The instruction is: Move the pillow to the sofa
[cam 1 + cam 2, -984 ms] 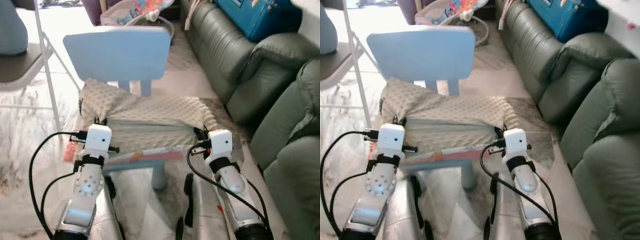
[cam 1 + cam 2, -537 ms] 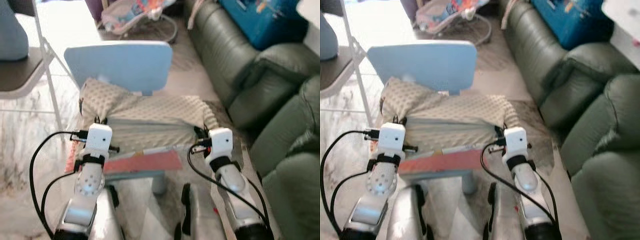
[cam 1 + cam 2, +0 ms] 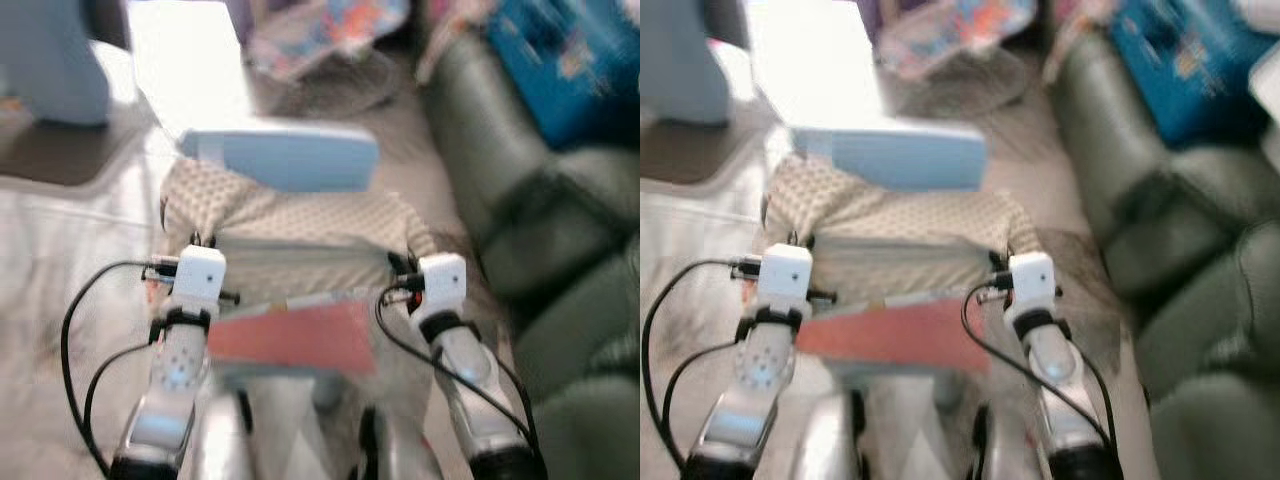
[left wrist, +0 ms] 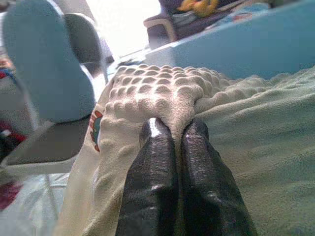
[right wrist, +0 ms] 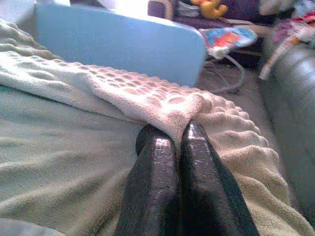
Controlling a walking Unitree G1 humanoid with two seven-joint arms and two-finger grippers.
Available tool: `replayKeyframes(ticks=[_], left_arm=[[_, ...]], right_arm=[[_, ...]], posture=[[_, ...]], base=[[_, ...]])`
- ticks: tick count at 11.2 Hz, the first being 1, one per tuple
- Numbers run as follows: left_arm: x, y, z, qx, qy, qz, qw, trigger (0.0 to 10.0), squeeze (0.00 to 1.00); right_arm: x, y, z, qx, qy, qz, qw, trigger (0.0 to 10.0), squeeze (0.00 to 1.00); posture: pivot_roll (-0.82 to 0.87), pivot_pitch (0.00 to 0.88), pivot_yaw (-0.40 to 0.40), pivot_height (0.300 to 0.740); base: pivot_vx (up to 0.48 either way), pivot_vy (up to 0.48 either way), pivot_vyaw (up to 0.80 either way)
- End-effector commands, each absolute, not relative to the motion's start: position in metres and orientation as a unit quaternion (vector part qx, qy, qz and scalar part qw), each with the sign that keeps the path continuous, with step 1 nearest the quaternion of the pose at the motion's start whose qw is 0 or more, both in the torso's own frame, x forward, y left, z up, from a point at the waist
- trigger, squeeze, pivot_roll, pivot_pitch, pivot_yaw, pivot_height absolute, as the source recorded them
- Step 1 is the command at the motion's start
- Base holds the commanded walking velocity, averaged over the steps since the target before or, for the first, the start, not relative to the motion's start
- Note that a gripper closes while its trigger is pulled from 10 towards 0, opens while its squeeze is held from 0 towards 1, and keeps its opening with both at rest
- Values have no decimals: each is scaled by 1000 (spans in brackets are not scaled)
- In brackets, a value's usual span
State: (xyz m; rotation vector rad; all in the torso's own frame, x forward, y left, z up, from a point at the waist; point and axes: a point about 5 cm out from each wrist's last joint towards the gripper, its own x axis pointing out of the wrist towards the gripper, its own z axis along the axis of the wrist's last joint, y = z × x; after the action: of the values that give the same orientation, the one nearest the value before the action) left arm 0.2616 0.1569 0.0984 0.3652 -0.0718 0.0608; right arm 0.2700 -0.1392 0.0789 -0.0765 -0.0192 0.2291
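Nearest the camera: two silver arms reaching forward side by side, each ending in a white wrist block with black cables looping back. Head views blurred.

Left gripper: fingers pressed together with no gap showing, pinching a fold of the pillow at its near left corner. In the left wrist view the bumpy cream fabric bunches up just over the fingertips.

Right gripper: fingers likewise closed tight, clamped on a fold of the same pillow at its near right corner, the dotted fabric gathered over the tips.

Pillow: cream, dimpled texture on the outer flaps, a smoother pale green panel across the middle. It hangs spread between the two grippers, its far edge lying against the small blue chair. Whether it rests on the chair seat cannot be told.

Below the pillow, between the two arms: a flat reddish-pink panel, blurred; its nature unclear.

Blue chair: pale blue backrest directly behind the pillow, facing the robot.

Right side: dark green leather sofa, well apart from the pillow, running from near to far. On its far end, a blue box-like item.

Far left: a folding chair seat with a pale blue-grey shape on it.

Far centre: a colourful baby bouncer on the pale floor.
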Motion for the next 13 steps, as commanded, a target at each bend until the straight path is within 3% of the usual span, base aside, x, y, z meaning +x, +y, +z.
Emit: replayKeyframes(ticks=[1,3,13], left_arm=[[261,163,93,197,-20,42,979,10000,0],[258,158,85,198,6,32,980,10000,0],[254,142,82,100,36,-19,994,10000,0]], right_arm=[[272,-153,87,-37,-24,86,995,10000,0],[269,-157,86,-39,-20,84,996,10000,0],[266,-168,79,-33,12,47,998,10000,0]], posture=[[-18,72,-46,715],[-27,74,-43,740],[-41,93,-43,740]], base=[[0,0,0],[0,0,0],[0,0,0]])
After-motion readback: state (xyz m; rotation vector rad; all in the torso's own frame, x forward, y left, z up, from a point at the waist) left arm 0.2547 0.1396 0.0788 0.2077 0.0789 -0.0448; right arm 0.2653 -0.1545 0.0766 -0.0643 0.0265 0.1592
